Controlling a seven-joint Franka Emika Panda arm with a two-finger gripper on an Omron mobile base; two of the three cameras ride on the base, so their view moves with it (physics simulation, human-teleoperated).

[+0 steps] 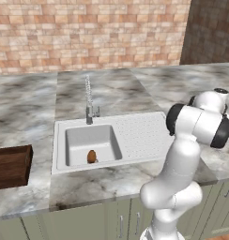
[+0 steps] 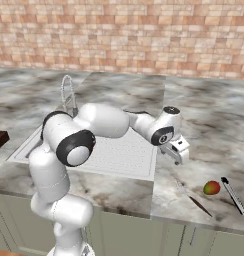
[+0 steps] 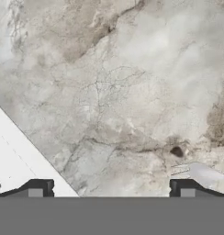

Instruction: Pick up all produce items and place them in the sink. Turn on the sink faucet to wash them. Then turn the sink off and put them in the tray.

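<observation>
Cabinet fronts run along the near edge under the marble counter. White arm rises from below, elbow bent over the counter's near edge.

Gripper hangs just right of the sink, over bare marble; in the hand view its two fingertips stand far apart, nothing between them, wide and empty. A white corner of the sink shows at the lower left of the hand view.

Open room: marble behind the sink up to the brick wall, and on the right counter between gripper and fruit.

Counts:
- produce, 2: brown oval lying on the basin floor near its near wall; red-and-yellow-green fruit on the counter right of the sink, close to the near edge, well apart from the gripper.
- sink faucet, 1: at the far rim of the basin, small lever at its base.
- tray, 1: dark wood, on the counter left of the sink, cut off by the left frame edge.
- thin utensils, 2: dark slim stick left of the fruit, longer light rod to its right; neither touches the fruit; too small to identify.

Right base view: arm covers most of the basin and the faucet's base. Drain not made out.
</observation>
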